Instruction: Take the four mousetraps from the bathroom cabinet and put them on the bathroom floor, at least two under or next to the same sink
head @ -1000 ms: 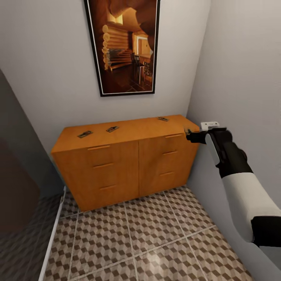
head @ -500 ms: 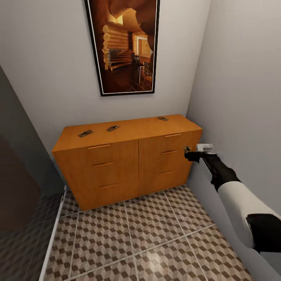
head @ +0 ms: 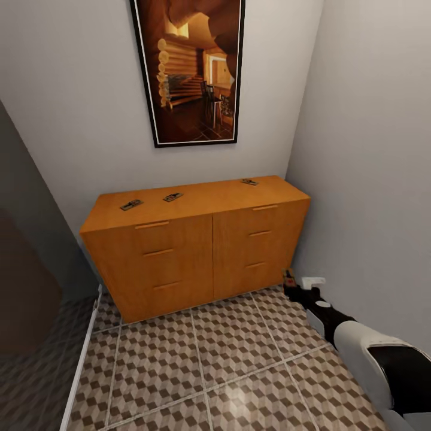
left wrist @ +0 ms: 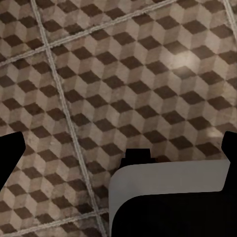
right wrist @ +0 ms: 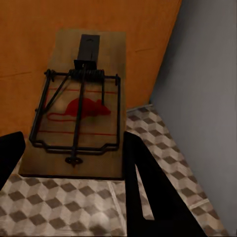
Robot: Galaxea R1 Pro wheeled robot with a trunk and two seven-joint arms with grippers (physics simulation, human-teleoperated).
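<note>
Three mousetraps [head: 130,205] lie on top of the cabinet [head: 179,257], two toward its left end and one near the right back edge. At the cabinet's right corner, well above the bathroom floor [head: 209,365], the right gripper [head: 291,286] has its jaws clamped on a fourth mousetrap [right wrist: 81,111]. The left gripper's jaws [left wrist: 118,153] are wide open.

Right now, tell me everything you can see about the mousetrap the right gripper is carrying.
The mousetrap is a flat rectangular board that looks like brown wood, printed with a red mouse outline and red lines. Dark wire parts, a bar and a black tab lie on its face. The right gripper holds it between its dark fingers, beside the orange cabinet, near the wall corner and well above the patterned floor.
</note>
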